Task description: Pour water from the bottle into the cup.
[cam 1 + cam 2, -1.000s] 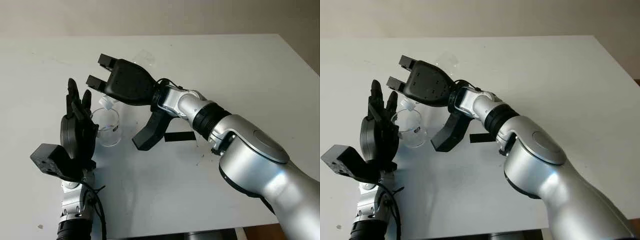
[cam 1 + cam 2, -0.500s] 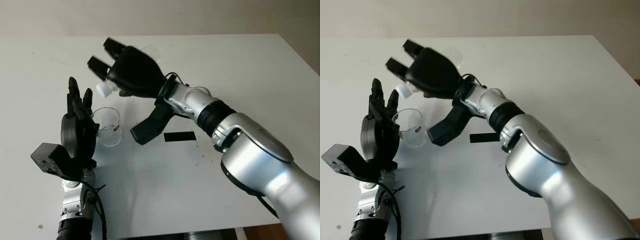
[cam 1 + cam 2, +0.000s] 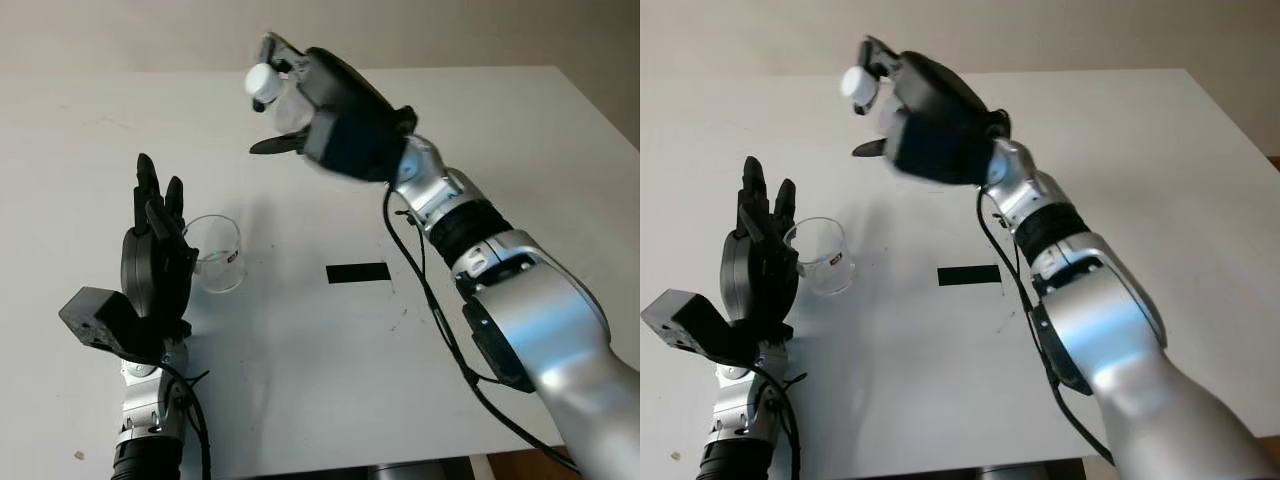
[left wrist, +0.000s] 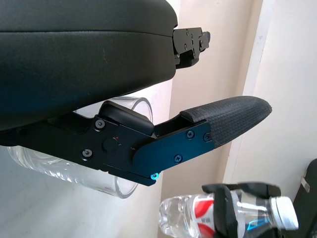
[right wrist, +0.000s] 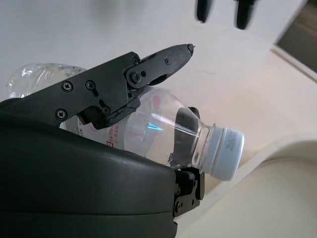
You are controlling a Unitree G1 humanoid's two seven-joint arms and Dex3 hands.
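My right hand (image 3: 282, 108) is shut on a clear plastic bottle (image 5: 166, 131) with a white cap (image 3: 262, 80) and a red label. It holds the bottle high over the far middle of the table, cap pointing up and to the left. A clear glass cup (image 3: 216, 252) stands upright on the white table (image 3: 480, 140), left of centre. My left hand (image 3: 155, 255) is open and upright close against the cup's left side; I cannot tell whether it touches the cup. In the left wrist view the cup (image 4: 130, 105) sits by the thumb, and the bottle (image 4: 198, 218) hangs beyond it.
A black strip of tape (image 3: 358, 272) lies on the table to the right of the cup. The table's right edge (image 3: 600, 110) runs along the far right.
The right hand has lifted the bottle from just above the cup, up and toward the far side, and turned its neck from pointing down to pointing upward. The left hand and cup stayed put.
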